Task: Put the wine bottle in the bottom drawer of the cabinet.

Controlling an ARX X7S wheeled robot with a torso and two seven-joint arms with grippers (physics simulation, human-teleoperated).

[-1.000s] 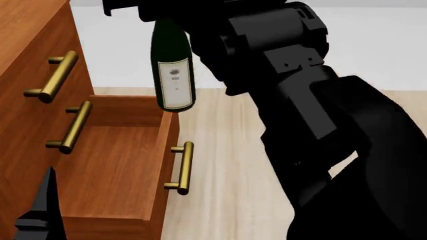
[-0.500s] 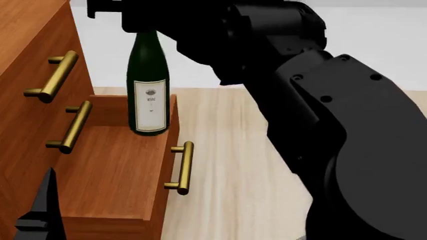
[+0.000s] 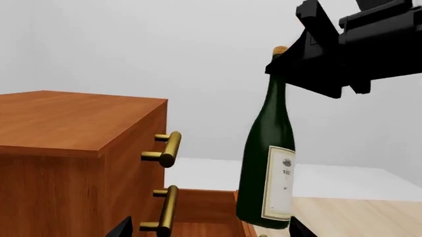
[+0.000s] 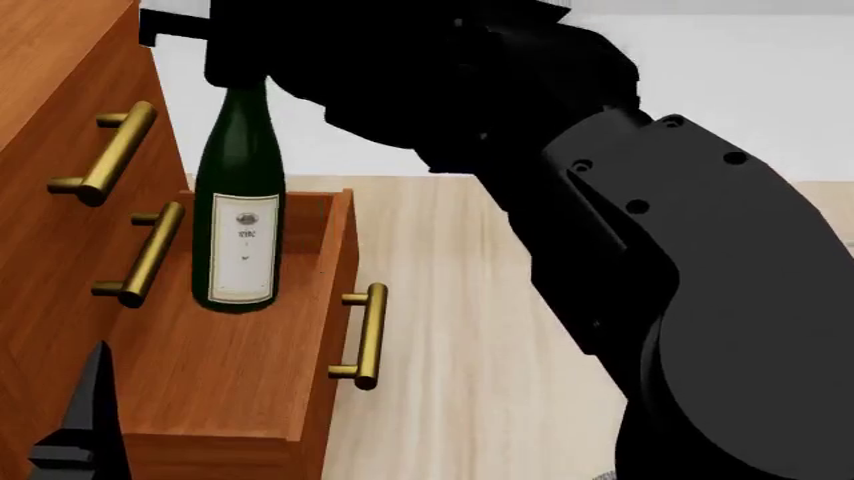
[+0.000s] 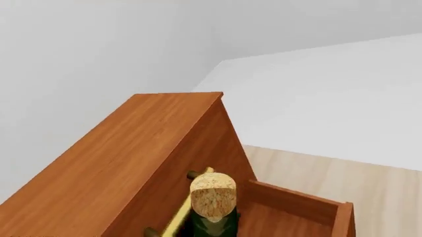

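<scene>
Green wine bottle [image 4: 239,210] upright over bottom drawer [image 4: 227,350].

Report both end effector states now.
Right end effector: closed on the wine bottle at its neck, over the bottom drawer.
Left end effector: open, holding nothing.

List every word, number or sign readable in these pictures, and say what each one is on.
"WINE", just about legible: on the white label of the wine bottle, under a small round emblem.
Smaller print beneath it: too blurred to read.
Cabinet, bottom drawer, right gripper: no text.
</scene>
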